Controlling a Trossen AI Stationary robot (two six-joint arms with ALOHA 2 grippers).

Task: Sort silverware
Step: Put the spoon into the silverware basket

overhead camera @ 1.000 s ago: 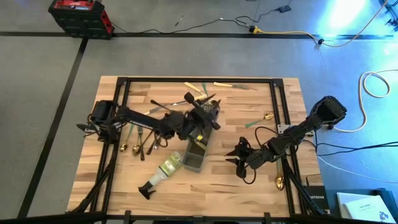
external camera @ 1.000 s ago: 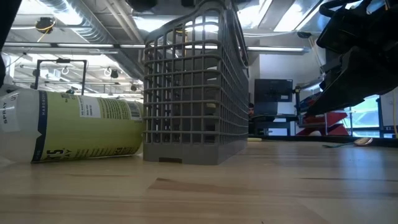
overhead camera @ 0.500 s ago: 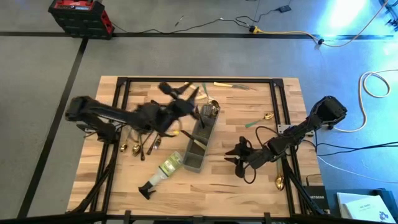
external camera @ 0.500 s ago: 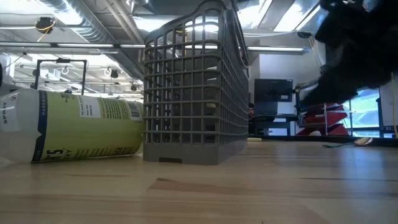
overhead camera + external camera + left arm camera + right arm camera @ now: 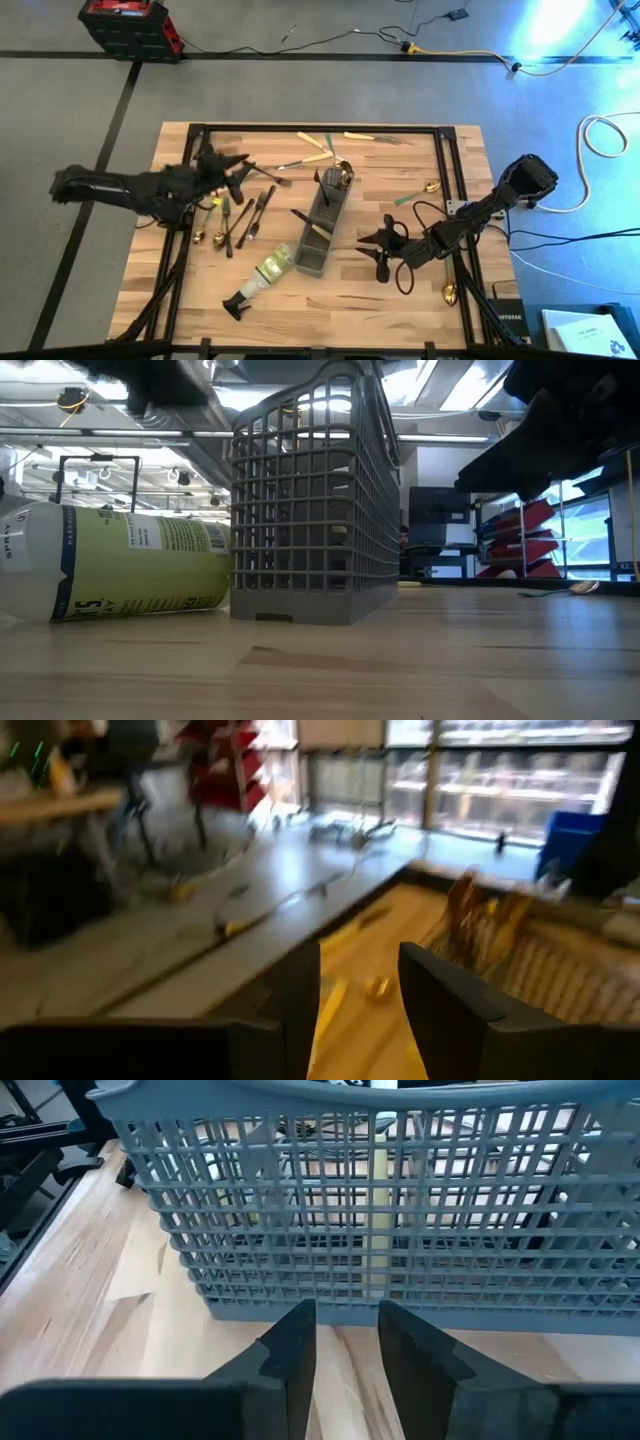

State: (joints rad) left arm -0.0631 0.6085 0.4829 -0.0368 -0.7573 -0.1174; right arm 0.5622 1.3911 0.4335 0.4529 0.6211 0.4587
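The grey mesh caddy (image 5: 322,228) stands mid-table. Gold silverware (image 5: 340,176) sticks up at its far end and a cream handle (image 5: 380,1200) stands inside it. Loose silverware lies on the wood at the left (image 5: 235,215), along the far edge (image 5: 325,140) and at the right (image 5: 422,190). My left gripper (image 5: 240,172) hangs open above the left pile, nothing between its fingers (image 5: 290,990). To the right of the caddy, my right gripper (image 5: 370,255) stands open, pointing at the caddy's mesh wall (image 5: 380,1260) without touching it.
A clear spray bottle (image 5: 262,275) with a green label lies on its side at the caddy's near left. A gold spoon (image 5: 450,293) lies near the table's right near corner. A black frame (image 5: 300,128) runs around the table top.
My left gripper has swung fast from above the caddy's far end toward the table's left edge, the arm drawn back, and now hangs over the left pile. The caddy and bottle have stayed put. My right gripper has tipped a little where it stands.
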